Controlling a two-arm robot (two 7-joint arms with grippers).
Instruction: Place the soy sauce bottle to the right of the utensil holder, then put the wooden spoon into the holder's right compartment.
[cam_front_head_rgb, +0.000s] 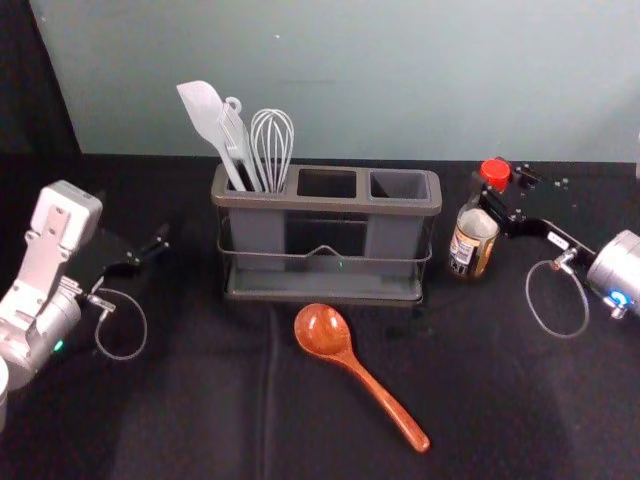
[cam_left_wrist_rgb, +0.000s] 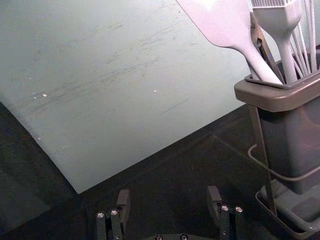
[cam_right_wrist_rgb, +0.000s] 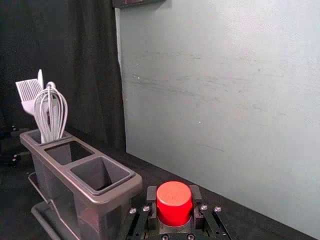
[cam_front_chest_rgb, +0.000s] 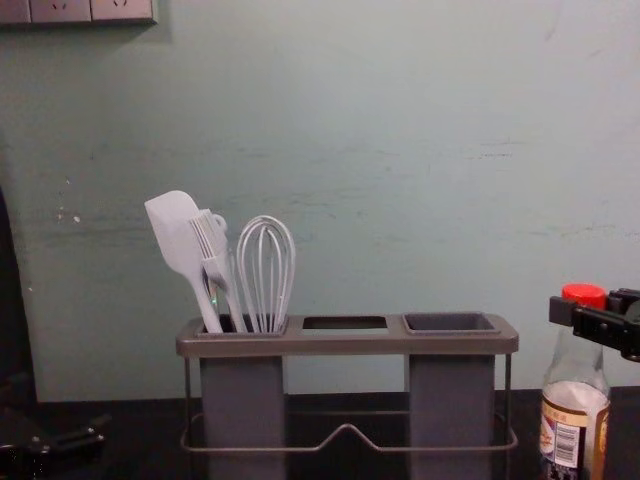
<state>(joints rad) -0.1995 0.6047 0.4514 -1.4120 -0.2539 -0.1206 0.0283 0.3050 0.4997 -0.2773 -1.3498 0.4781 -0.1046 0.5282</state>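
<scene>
Gripping the soy sauce bottle beside the utensil holder with your right gripper (cam_front_head_rgb: 506, 190)

In the head view, you have the clear, labelled soy sauce bottle (cam_front_head_rgb: 470, 245) just beside the holder's right end, upright, with your right gripper at its round red cap (cam_front_head_rgb: 495, 172). The long grey-brown utensil holder (cam_front_head_rgb: 328, 203), with its wire frame, carries a pale spatula (cam_front_head_rgb: 203, 108), a pale brush (cam_front_head_rgb: 236, 138) and a pale wire whisk (cam_front_head_rgb: 272, 140) in its left compartment. Your glossy reddish-brown wooden spoon (cam_front_head_rgb: 323, 331) lies on the black cloth (cam_front_head_rgb: 220, 390) in front of the holder, bowl towards it and handle slanting nearer and to the right. Your left gripper (cam_front_head_rgb: 152, 247) is over on the left, well apart from the holder.

In the left wrist view, you see your left gripper (cam_left_wrist_rgb: 169, 201) released, its black fingers (cam_left_wrist_rgb: 123, 202) spread wide, with the holder's left end off to one side.

In the right wrist view, your right gripper is closed on the bottle's top, a finger against each side of the red cap.

In the chest view, your right gripper reaches in from the right edge to the cap, and the bottle's label faces you below. Your left gripper sits low at the left edge.
</scene>
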